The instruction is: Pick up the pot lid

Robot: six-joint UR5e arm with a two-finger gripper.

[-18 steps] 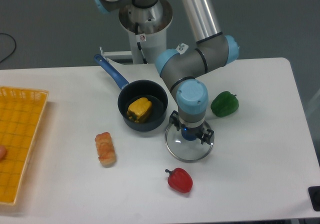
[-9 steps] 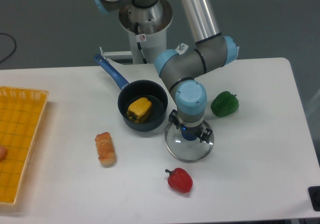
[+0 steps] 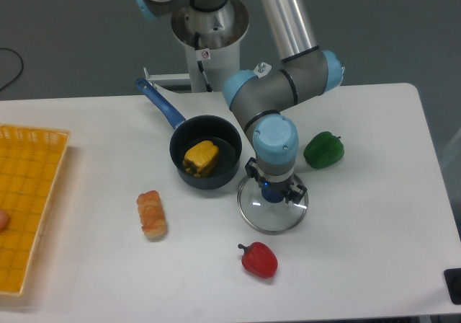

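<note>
Over the pot lid [image 3: 268,220], the end effector [image 3: 275,179] is spread at the blue knob [image 3: 272,195], apparently aligning; next, pinch, then lift.

- Lighting: bright & fairly even on the white table [image 3: 374,229]; soft, diffuse look, exact source dir. hard to tell.
- Bg: v. dark floor [image 3: 403,27] across top & upper R of frame, strong contrast w/ the tabletop.
- Shadows: faint, soft-edged, close in by objs, e.g. red pepper [image 3: 261,263], lower ctr.
- Glare: thin pale highlights on the glass lid [image 3: 263,218], ctr; small shiny spots on red pepper.
- Dark zones: inside of black pot [image 3: 181,146] low on detail.
- Color: strong, esp. yellow bin [image 3: 32,193], L edge.
- Sharpness: OK overall, fine detail a bit soft.
</note>
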